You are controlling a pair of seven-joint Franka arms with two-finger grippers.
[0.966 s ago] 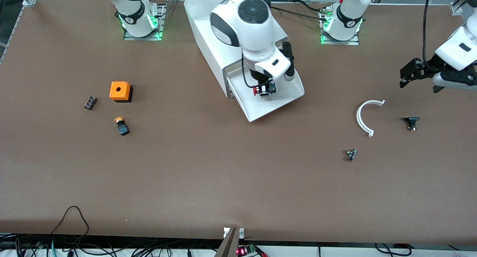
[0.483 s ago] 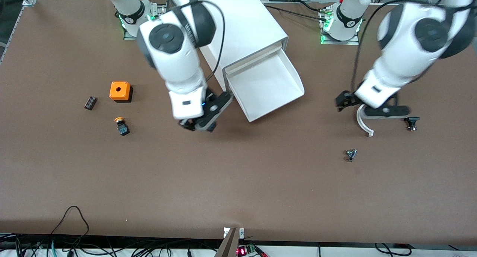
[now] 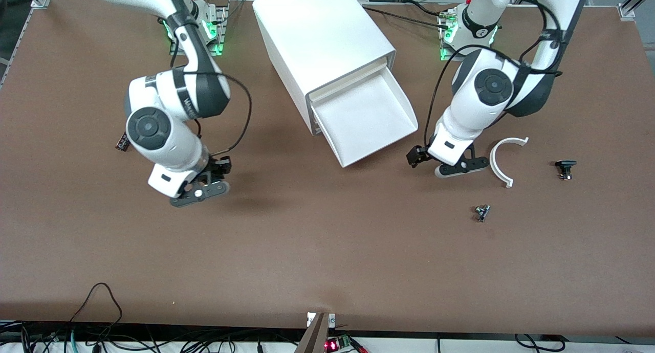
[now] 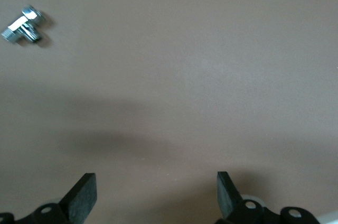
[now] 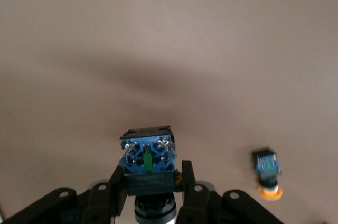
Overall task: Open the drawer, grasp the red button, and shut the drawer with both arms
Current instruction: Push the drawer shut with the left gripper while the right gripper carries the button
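Note:
The white cabinet (image 3: 322,41) stands at the middle of the table's robot side, and its bottom drawer (image 3: 376,138) is pulled out and looks empty. My right gripper (image 3: 217,170) hangs over bare table toward the right arm's end. In the right wrist view, my right gripper (image 5: 150,182) is shut on the button (image 5: 147,160). Its black-and-blue body points away from the hand and its red cap is hidden. My left gripper (image 3: 419,157) is well above the table beside the drawer's front corner, at the left arm's end. In the left wrist view, my left gripper (image 4: 156,197) is open and empty over bare table.
A yellow-orange-capped button (image 5: 266,174) lies near the right gripper; the right arm hides it in the front view. A white curved piece (image 3: 504,161), a small black part (image 3: 564,168) and a chrome fitting (image 3: 481,212) lie toward the left arm's end. A small dark part (image 3: 122,144) peeks out beside the right arm.
My right gripper lifted the button out of the drawer and carried it toward the right arm's end. My left arm swung in from the table's end to beside the drawer's front.

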